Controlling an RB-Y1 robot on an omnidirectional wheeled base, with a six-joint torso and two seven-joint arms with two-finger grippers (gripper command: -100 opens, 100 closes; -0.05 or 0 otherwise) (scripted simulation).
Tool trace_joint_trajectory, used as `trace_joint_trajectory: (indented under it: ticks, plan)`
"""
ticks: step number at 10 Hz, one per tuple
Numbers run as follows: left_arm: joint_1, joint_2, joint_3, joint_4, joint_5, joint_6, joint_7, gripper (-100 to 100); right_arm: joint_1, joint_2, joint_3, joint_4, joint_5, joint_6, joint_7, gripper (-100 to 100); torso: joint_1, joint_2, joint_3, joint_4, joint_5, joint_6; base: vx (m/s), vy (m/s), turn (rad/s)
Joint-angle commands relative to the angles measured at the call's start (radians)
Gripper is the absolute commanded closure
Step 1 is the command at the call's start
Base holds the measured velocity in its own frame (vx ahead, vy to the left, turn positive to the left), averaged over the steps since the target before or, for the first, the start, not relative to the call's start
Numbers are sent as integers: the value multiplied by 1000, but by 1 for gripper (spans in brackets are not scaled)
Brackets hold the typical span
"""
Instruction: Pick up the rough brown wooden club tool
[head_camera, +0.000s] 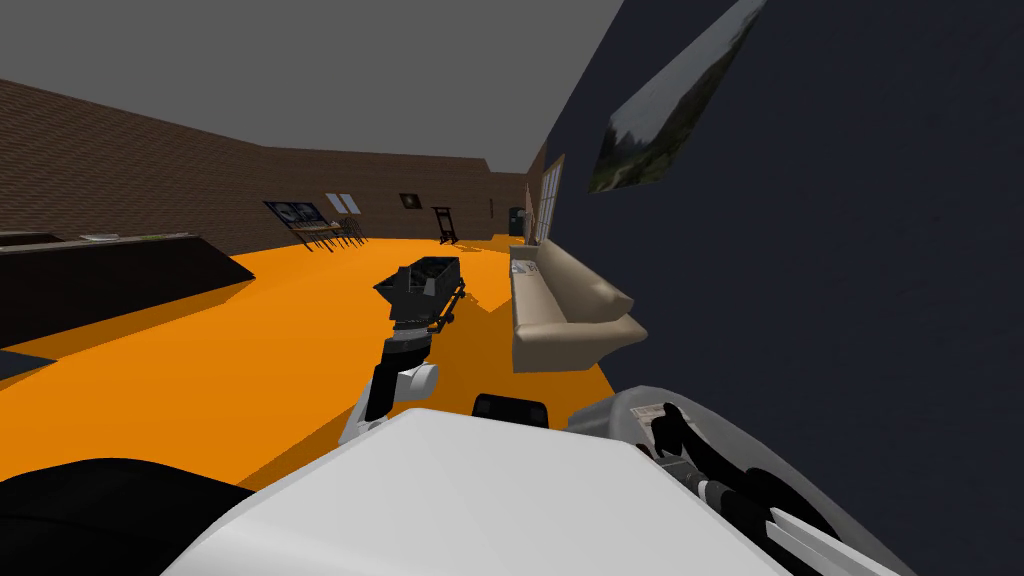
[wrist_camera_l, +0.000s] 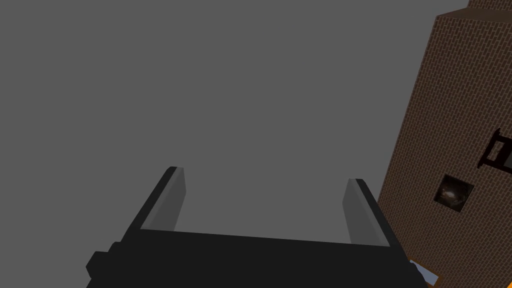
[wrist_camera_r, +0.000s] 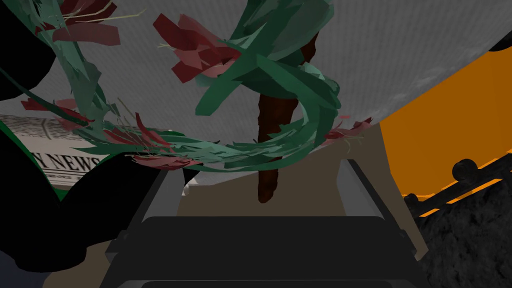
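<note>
The club is a rough dark brown stick lying on a grey sofa. A wreath of green leaves and red flowers is looped around the club's middle. My right gripper is open just short of the club, whose near end points into the gap between my fingers without touching them. In the head view the same grey sofa sits low at my right. My left gripper is open and empty, raised in front of me.
A folded newspaper lies on the grey sofa beside the wreath. A beige sofa stands along the dark wall on the right. A black cart stands on the orange floor ahead. A long dark counter is at far left.
</note>
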Motion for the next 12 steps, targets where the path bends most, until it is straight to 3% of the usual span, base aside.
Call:
trace_joint_trajectory:
  ticks: [1,5,6,7,10,11,12]
  plan:
    - [0,0,0,0,0,0,0,0,0,0,0,0,0,0,0,100,0,0,0,0,0,0,0,0,0]
    - [0,0,0,0,0,0,0,0,0,1,1,-2,0,-1,0,100,-2,-2,-1,0,0,0,0,0,0]
    - [0,0,0,0,0,0,0,0,0,1,1,-2,0,-1,0,0,-2,-2,-1,0,0,0,0,0,0]
    - [0,0,0,0,0,0,0,0,12,-36,-6,-34,-6,2,0,100,-2,-2,-1,0,0,0,23,2,-168]
    - [0,0,0,0,0,0,0,0,28,-95,-13,-91,-16,6,2,100,0,-2,-1,-1,2,1,29,13,-148]
    - [0,0,0,0,0,0,0,0,27,-83,-13,-77,-14,3,2,100,0,-2,-1,0,2,1,9,6,-28]
    - [0,0,0,0,0,0,0,0,28,-84,-13,-79,-14,3,2,0,0,-1,-1,0,2,0,0,0,0]
